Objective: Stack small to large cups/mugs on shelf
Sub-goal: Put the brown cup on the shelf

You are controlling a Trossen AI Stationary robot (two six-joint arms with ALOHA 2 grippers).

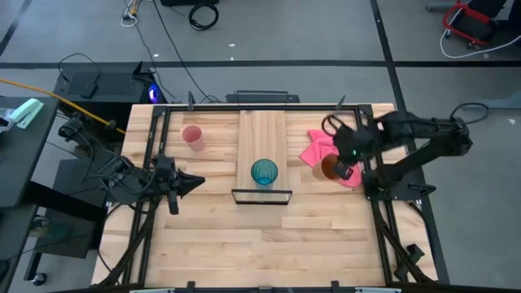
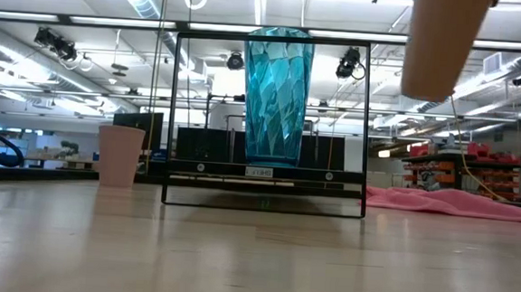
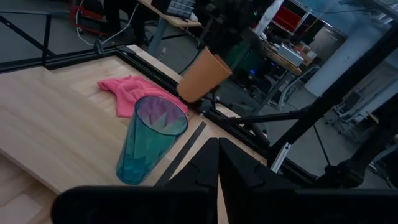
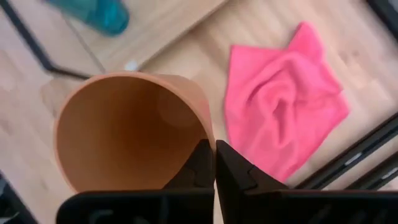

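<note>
While the right tool (image 1: 345, 165) holds the orange cup (image 1: 330, 168) by its rim, fingers pinched together on the wall, the cup hangs clear above the table's right side, over the edge of the pink cloth (image 1: 319, 149). From the level view it floats well off the wood, its mouth turned upward and its body tilted slightly.

What matters next is the teal cup (image 1: 264, 172). It stands upright on the shelf (image 1: 262, 130), at the end nearest the thin black frame (image 1: 261, 196), and it lies toward the table's middle from the held cup, with open table between them. The right arm is the one carrying, so I judge it must travel sideways across to the shelf, bring the orange cup's long axis upright over the teal mouth, then lower it in.

Teal is translucent, faceted plastic, tapering to a narrower base; orange is smooth, opaque and likewise tapered, so nesting should be forgiving if centred. The pink cup (image 1: 192, 136) sits upright toward the far left of the table, beside the shelf but apart from it.

The left tool (image 1: 192, 183) waits over the table's left side, its fingers closed on nothing.
</note>
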